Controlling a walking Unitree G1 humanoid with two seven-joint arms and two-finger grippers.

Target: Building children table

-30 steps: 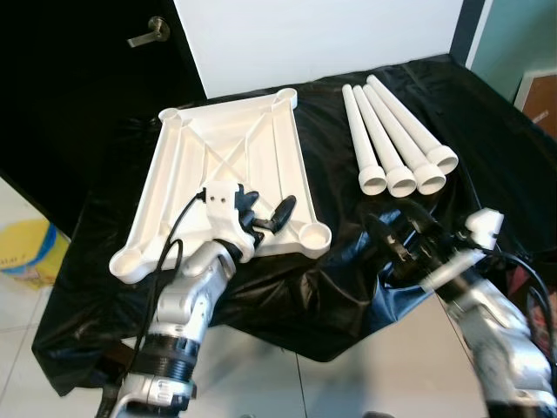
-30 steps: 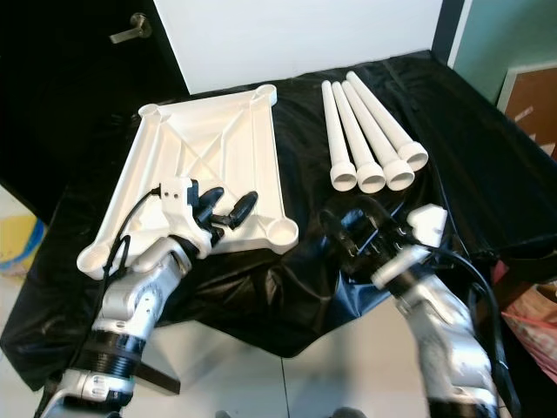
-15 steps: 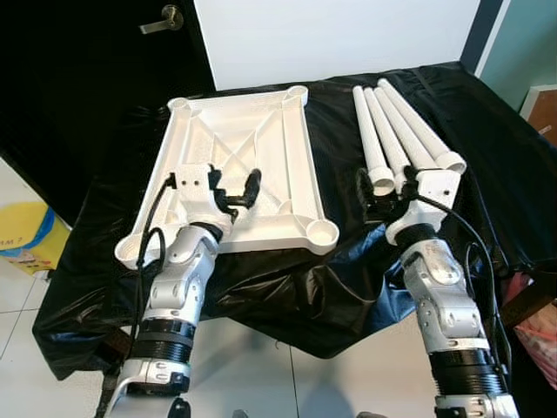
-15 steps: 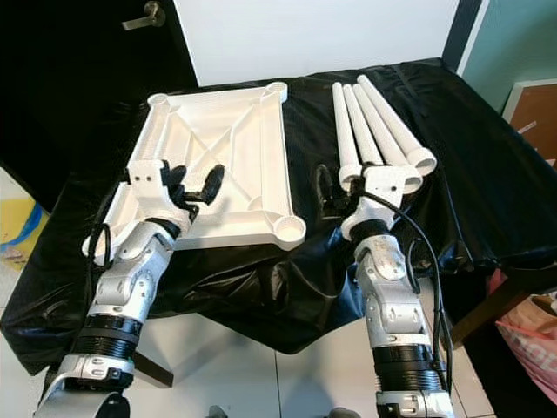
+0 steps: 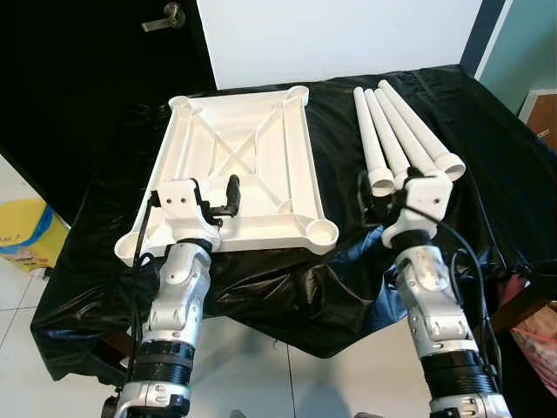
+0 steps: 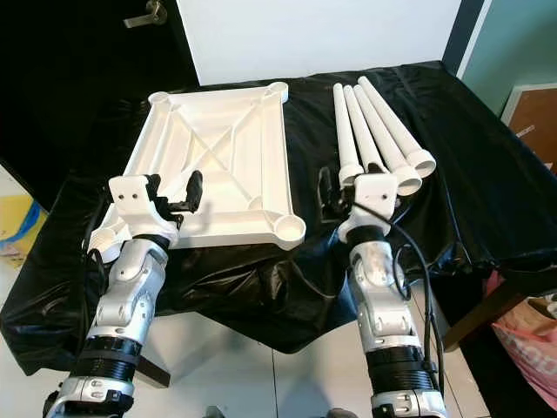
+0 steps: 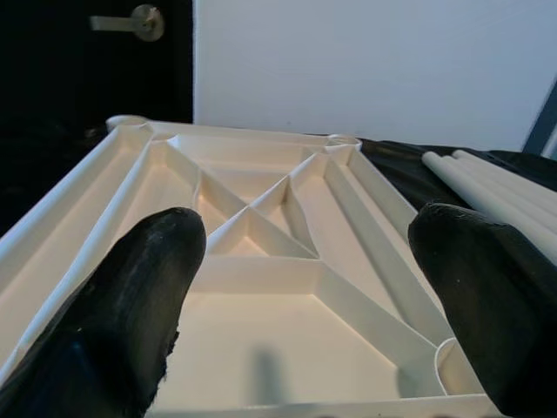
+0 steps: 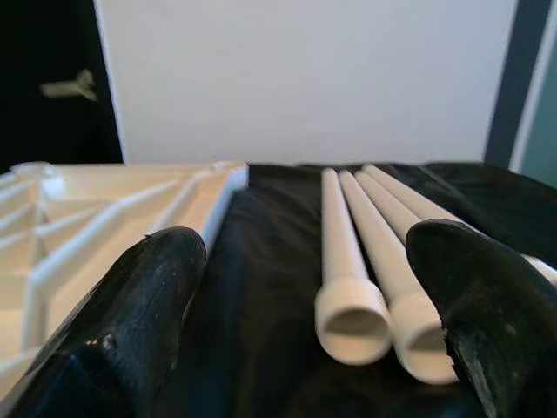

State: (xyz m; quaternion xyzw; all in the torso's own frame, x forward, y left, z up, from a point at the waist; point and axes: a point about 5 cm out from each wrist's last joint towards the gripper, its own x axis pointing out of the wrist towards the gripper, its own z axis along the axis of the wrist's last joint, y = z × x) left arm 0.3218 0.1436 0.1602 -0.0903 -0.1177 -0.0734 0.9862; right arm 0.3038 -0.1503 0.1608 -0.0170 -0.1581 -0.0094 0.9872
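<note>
- The tabletop (image 5: pixel 239 174) lies upside down, ribs and 4 corner sockets facing up, at the centre left of the left eye view, on the desk (image 5: pixel 348 287).
- The 4 legs (image 5: pixel 402 139) lie side by side at the upper right of the same view, open flared ends toward the robot, touching one another and well apart from the tabletop.
- The left gripper (image 5: pixel 216 198) is held over the near edge of the tabletop, fingers spread apart, nothing between them.
- The right gripper (image 8: pixel 309 313) is held just short of the near ends of the legs, fingers likewise apart and empty; the leftmost leg (image 8: pixel 344 279) lies between them ahead.
- The step in hand is judged to be the first leg pickup, as no socket holds a leg yet.
- For a sound grasp, 1 leg only should be taken, on its shaft a little behind the flared end, so that its neighbours are not dragged along.
- The tabletop should be steadied by the left gripper while the leg is stood upright and pressed into the near right socket (image 5: pixel 321 231).
- The black sheet (image 5: pixel 287 279) covering the desk is glossy and creased; parts are likely to slide on it.
- A white wall panel (image 5: pixel 339 35) stands behind the desk, a dark door with a lever handle (image 5: pixel 165 17) at the upper left, and a pale tiled floor (image 5: pixel 252 383) below.
</note>
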